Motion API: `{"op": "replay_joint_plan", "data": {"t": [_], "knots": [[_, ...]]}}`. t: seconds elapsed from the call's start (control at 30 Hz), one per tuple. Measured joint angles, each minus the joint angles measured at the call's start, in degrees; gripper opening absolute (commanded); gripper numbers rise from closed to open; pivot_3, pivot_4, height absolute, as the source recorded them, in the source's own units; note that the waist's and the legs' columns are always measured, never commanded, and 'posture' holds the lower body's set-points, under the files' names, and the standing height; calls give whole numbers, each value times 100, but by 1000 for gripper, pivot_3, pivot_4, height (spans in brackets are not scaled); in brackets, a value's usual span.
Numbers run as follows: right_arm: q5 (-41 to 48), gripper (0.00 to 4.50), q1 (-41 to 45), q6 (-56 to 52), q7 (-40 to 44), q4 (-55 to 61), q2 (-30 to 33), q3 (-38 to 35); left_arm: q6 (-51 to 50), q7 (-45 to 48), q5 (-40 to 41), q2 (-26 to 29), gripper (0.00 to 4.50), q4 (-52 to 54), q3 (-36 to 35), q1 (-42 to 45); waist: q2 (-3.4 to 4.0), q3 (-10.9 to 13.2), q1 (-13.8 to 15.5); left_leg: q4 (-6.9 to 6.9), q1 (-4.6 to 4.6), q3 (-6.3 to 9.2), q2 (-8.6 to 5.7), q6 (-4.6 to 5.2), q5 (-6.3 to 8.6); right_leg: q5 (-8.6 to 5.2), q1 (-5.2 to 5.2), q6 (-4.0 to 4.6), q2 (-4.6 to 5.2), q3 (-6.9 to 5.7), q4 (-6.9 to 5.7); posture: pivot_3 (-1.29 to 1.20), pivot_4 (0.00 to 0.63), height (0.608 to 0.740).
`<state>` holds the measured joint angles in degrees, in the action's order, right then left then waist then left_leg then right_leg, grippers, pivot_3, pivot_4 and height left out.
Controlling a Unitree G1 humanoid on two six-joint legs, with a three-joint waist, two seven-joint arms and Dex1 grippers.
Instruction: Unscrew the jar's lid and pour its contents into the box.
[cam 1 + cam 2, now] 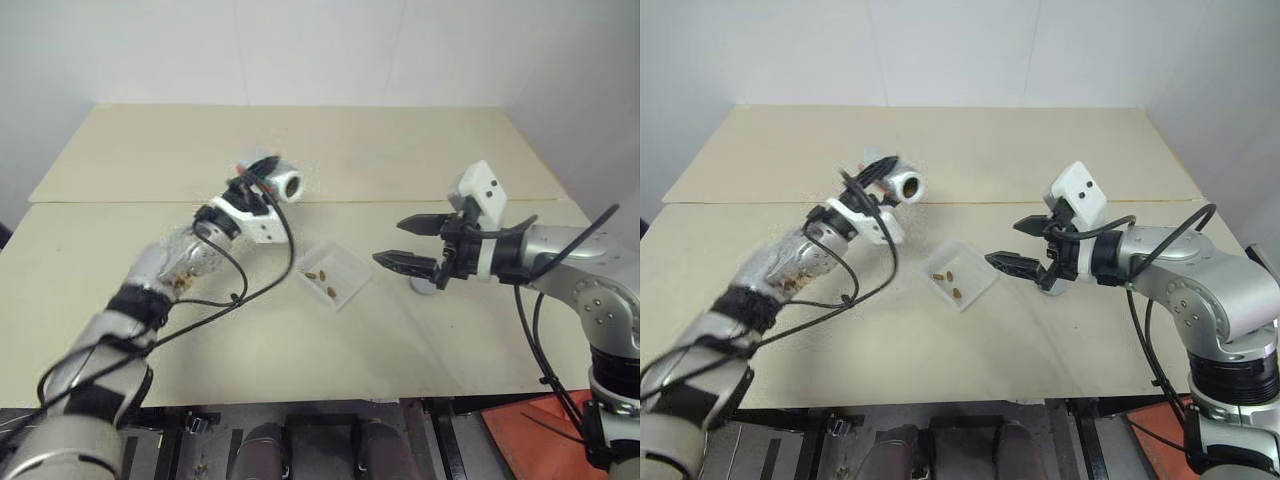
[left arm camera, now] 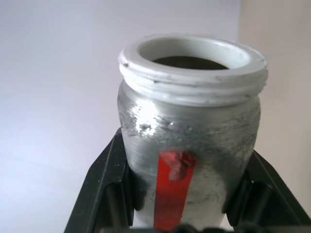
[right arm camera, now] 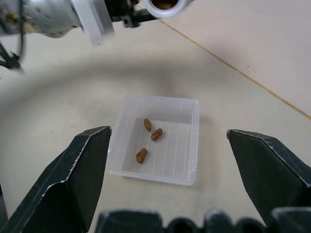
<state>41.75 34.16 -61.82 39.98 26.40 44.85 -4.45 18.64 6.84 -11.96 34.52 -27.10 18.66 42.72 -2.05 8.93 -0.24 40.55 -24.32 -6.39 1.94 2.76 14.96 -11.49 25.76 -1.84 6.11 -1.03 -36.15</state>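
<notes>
Uncapped jar is clamped in left end effector, raised above tabletop. Three contents are seen in box. Right end effector is spread wide, empty, just beside box; lid is partly hidden beneath it.

Silvery jar with red stripe; 3 brown contents.

The jar, silvery with a red strip, is uncapped and held off the counter, white threaded mouth open. The box, a clear ribbed tray, sits flat with three brown contents inside. The lid lies just beside the box.
</notes>
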Motion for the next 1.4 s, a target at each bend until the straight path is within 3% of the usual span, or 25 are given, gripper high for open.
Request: {"op": "replay_joint_plan", "data": {"t": [0.1, 0.2, 0.33, 0.53, 0.8, 0.9, 1.03, 1.1, 1.3, 1.4], "knots": [[-34, 4456, -1, 78, 58, -23, -1, 81, -2081, 1242, 1798, -160, 1913, 870, -885, -409, 0, 0, -16, 21, -1, 10, -2, 4, 3, -3, -6, -5, -5, 1, 7, 0, 150, 740], [-97, 4456, -26, 204, 105, -94, -1, 94, -3071, 1804, 2760, -231, 1913, 1303, -1577, -660, 0, 0, -38, 20, 28, 20, -6, 11, 7, -5, -47, -9, -6, -1, 16, 0, 150, 740], [-176, 4456, -105, 337, 164, -157, -2, 104, -3495, 2109, 3245, -440, 1913, 1287, -2101, -971, 0, 0, -27, 21, 53, 22, -10, 57, 34, -5, -75, -9, -4, -2, 23, 0, 150, 740], [-225, 4456, -226, 509, 299, -284, -14, 105, -3112, 2499, 3233, -785, 1913, 1016, -2261, -1394, 0, 0, -3, 21, 54, 20, -13, 56, 34, -5, -75, -8, -4, -1, 25, 0, 150, 740], [-237, 4500, -233, 533, 324, -299, -61, 152, -2640, 2636, 2914, -1006, 4450, 858, -2231, -1726, 0, 0, 37, 20, 56, 20, -12, 60, 37, -4, -74, -6, -4, 1, 25, 0, 150, 740], [-245, 4500, -234, 533, 321, -296, -66, 182, -2637, 2746, 2904, -957, 4450, 984, -2238, -1924, 0, 0, 34, 20, 56, 21, -9, 61, 37, -4, -74, -6, -4, 2, 25, 0, 150, 740], [-306, 4500, -270, 559, 321, -274, -83, 275, -2592, 3231, 3017, -497, 4450, 1649, -2402, -2442, 1, 0, -6, 16, 56, 21, -2, 60, 38, -4, -69, -4, -4, 4, 25, 0, 150, 740], [-378, 4500, -432, 693, 364, -261, -62, 294, -2670, 3677, 3271, 21, 4450, 2290, -2665, -2894, 1, 0, -36, 13, 55, 21, -1, 60, 38, -5, -65, -4, -3, 7, 26, 0, 150, 740], [-606, 4500, -907, 1351, 651, -239, 73, 202, -3256, 4876, 4414, 1284, 4450, 3636, -4133, -4155, 4, -1, -46, 12, 65, 18, 1, 61, 41, -7, -67, -2, 2, 8, 24, 0, 150, 740], [-668, 4500, -940, 1626, 827, -243, 89, 135, -3636, 5185, 4964, 1605, 4450, 4060, -4747, -4385, 6, 0, -8, 12, 76, 20, -1, 61, 41, -8, -77, -2, 3, 4, 25, 0, 150, 740]]}}
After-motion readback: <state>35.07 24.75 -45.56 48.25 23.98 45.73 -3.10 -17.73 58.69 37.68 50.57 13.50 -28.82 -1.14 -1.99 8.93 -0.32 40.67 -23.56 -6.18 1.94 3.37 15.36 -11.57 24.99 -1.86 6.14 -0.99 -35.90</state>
